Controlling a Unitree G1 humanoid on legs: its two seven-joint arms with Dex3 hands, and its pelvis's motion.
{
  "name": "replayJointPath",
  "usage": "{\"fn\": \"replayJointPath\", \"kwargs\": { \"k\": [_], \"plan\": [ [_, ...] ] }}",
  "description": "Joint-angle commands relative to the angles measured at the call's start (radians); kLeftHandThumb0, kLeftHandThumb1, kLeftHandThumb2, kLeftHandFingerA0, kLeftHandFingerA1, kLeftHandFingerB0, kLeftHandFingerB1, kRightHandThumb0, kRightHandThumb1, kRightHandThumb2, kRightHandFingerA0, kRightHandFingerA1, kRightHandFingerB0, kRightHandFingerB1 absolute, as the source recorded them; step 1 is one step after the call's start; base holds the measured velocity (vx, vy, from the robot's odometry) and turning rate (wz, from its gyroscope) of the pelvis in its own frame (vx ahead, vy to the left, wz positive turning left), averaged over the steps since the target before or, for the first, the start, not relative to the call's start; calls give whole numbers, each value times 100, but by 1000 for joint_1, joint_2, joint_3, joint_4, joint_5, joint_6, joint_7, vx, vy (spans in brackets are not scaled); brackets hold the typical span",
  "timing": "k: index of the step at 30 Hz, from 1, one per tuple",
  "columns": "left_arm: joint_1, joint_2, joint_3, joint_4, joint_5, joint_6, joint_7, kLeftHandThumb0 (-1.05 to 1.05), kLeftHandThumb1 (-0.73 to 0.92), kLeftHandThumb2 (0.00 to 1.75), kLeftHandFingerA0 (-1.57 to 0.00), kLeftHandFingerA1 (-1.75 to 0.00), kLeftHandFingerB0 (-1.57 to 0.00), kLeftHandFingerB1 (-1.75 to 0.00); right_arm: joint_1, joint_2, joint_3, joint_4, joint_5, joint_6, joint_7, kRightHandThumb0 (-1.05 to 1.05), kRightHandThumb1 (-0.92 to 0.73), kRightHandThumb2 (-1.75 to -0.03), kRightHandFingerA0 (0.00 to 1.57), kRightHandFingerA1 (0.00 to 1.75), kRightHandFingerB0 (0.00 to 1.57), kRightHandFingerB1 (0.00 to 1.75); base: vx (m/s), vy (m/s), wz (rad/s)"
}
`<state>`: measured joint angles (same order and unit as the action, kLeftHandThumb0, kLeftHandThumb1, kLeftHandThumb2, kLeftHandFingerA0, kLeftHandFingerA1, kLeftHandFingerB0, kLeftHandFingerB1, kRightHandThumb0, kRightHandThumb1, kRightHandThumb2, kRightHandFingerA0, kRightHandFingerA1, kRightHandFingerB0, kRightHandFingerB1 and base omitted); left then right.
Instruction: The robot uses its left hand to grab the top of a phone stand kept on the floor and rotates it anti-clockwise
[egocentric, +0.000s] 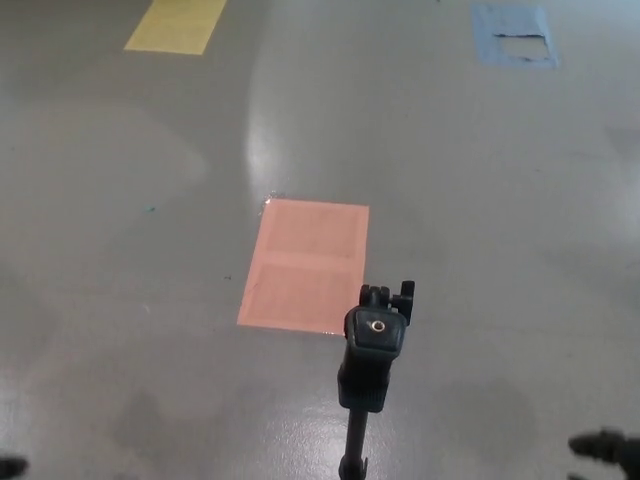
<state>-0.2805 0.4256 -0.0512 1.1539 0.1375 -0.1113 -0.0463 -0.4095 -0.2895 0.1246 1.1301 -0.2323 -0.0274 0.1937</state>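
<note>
phone stand (372, 350) upright, untouched | bare floor (120, 300) all round | left hand (10, 467), right hand (605, 447) at frame edges, fingers unclear

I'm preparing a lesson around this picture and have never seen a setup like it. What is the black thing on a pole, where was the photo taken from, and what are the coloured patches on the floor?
The photo comes from a camera on a humanoid robot's head, looking down at the floor in front of it. The black object near the bottom middle is the phone stand: you see its top mount from above, with the pole running down out of the picture. Nothing is holding it. Behind it, flat on the grey floor, is a pinkish-orange rectangle. Farther away are a yellow patch at the top left and a blue patch at the top right. At the bottom right corner a dark shape pokes in; it is the tip of the robot's right hand. A small dark bit also sits at the bottom left edge. No robot hand is fully visible.
</note>
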Motion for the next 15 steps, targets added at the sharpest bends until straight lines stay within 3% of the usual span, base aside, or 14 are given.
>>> {"fn": "replayJointPath", "kwargs": {
  "k": [1, 2, 3, 4, 5, 6, 11, 15],
  "plan": [
    [-26, 39, -4, 64, 26, -89, -19, -32, 61, 59, -72, -104, -28, -31, -43, -32, 25, 71, -19, -45, 69, -45, -70, -78, 39, 47, 11, 35, 0, 0, 0],
    [-24, 32, 7, 56, 11, -110, -25, -22, 44, 91, -59, -71, -15, -48, -46, -33, 25, 77, -16, -45, 71, -46, -70, -79, 38, 47, 11, 35, 0, 0, 0],
    [-22, 23, 21, 47, -5, -135, -31, -22, 44, 91, -59, -71, -15, -48, -51, -34, 24, 84, -12, -46, 74, -46, -70, -79, 38, 47, 11, 35, 0, 0, 0],
    [-22, 18, 23, 40, -7, -146, -29, -30, 61, 58, -63, -42, -31, -31, -53, -35, 24, 88, -12, -47, 74, -46, -70, -79, 38, 47, 11, 35, 0, 0, 0],
    [-22, 15, 23, 36, -5, -155, -25, -30, 61, 58, -63, -42, -31, -31, -56, -36, 25, 92, -13, -50, 75, -46, -70, -79, 38, 47, 11, 35, 0, 0, 0],
    [-14, 11, 20, 12, 1, -184, -18, -29, 62, 58, -47, -39, -28, -31, -57, -35, 28, 97, -15, -52, 75, -46, -70, -79, 37, 47, 11, 35, 0, 0, 0],
    [11, -9, 26, -73, -4, -246, 3, -25, 61, 58, -46, -38, -30, -31, -58, -35, 31, 104, -18, -53, 76, -45, -70, -78, 38, 47, 11, 35, 0, 0, 0],
    [85, -35, 49, -281, -29, -313, -4, -25, 60, 58, -43, -39, -33, -32, -49, -34, 38, 115, -25, -65, 71, -47, -69, -79, 39, 48, 11, 36, 0, 0, 0]
  ]
}}
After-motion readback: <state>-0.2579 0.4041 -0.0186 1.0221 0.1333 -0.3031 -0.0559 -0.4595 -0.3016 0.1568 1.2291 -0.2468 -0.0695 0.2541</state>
